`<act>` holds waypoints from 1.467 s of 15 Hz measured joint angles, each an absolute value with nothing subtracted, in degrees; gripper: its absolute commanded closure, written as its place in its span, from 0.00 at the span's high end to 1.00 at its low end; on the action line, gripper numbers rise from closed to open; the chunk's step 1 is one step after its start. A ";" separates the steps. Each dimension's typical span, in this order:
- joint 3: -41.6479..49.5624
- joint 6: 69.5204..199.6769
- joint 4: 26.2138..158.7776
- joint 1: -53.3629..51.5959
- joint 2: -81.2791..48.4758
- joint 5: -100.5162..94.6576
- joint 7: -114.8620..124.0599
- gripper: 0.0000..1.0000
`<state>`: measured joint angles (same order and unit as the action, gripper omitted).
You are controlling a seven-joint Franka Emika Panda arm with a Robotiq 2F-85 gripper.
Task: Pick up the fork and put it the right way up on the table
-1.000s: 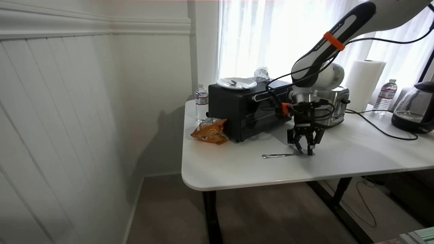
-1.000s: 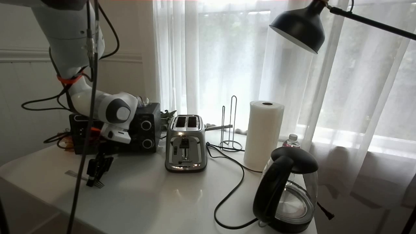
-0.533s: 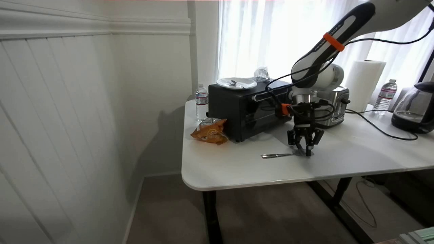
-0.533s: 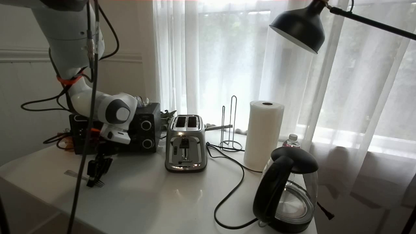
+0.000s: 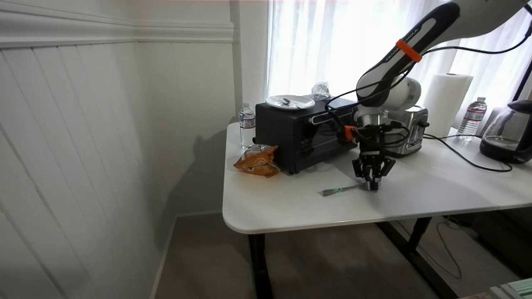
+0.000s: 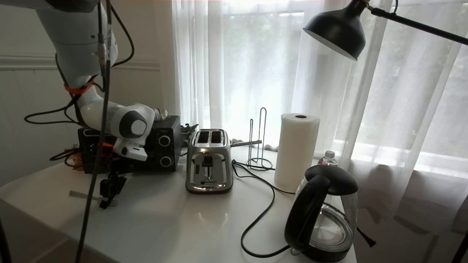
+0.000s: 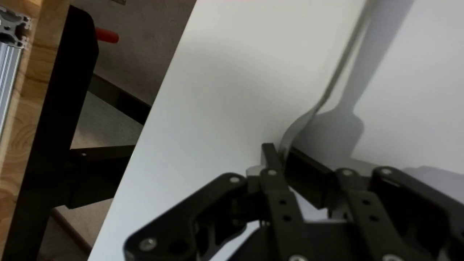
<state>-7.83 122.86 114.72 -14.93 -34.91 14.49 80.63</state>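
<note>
My jaws are closed on the fork (image 7: 340, 68) by its head; over the desk (image 7: 217, 90) its long axis slants, handle pointing up and right in the wrist view.

In wrist view, fork (image 7: 335, 76) cut off, tip hidden by claw (image 7: 282, 154)

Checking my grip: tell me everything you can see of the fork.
The fork looks like thin silver metal, its slender handle widening toward the end. The pincer is shut on its head, with tines showing beyond. The wrist view shows it nearly edge-on, its shadow alongside on the white table. It is in front of the toaster oven; whether the handle touches down is unclear.
</note>
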 measured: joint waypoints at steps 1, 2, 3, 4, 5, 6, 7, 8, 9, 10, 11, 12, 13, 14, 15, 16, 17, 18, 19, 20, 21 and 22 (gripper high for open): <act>-7.78 122.85 114.57 -14.86 -34.85 14.49 80.53 0.05; -7.74 122.88 114.53 -14.76 -34.70 14.49 80.42 0.06; -7.60 123.03 114.52 -14.64 -34.45 14.49 80.30 0.07; -7.37 123.36 114.52 -14.48 -34.13 14.49 80.06 0.06; -7.11 123.74 114.53 -14.27 -33.78 14.49 79.63 0.06; -6.86 124.31 114.56 -13.96 -33.41 14.49 78.98 0.06; -6.73 125.12 114.67 -13.53 -32.99 14.57 78.15 0.06; -6.69 126.52 114.96 -12.96 -32.48 14.65 77.17 0.06; -6.68 128.33 115.43 -12.37 -32.01 14.86 76.01 0.05; -6.68 130.38 116.00 -11.73 -31.55 15.36 74.51 0.05; -6.76 132.76 116.81 -11.06 -31.05 16.26 72.49 0.05; -7.01 135.40 117.82 -10.22 -30.59 17.97 69.78 0.05; -7.51 138.13 119.00 -9.19 -30.11 20.25 66.61 0.05; -8.18 140.81 120.30 -7.96 -29.56 23.02 63.08 0.05; -8.98 143.29 121.59 -6.58 -29.05 26.07 59.30 0.05; -9.82 145.38 122.80 -5.23 -28.53 29.14 55.46 0.05; -10.67 147.12 124.01 -3.82 -27.91 32.27 51.48 0.05; -11.46 148.56 125.15 -2.53 -27.23 35.38 47.49 0.05; -11.98 149.72 126.22 -1.56 -26.38 38.15 43.63 0.05; -12.16 150.74 127.31 -0.98 -25.29 40.55 39.94 0.05; -12.18 151.47 128.47 -0.71 -23.98 42.67 36.32 0.05; -12.12 151.85 129.58 -0.68 -22.63 44.11 33.17 0.07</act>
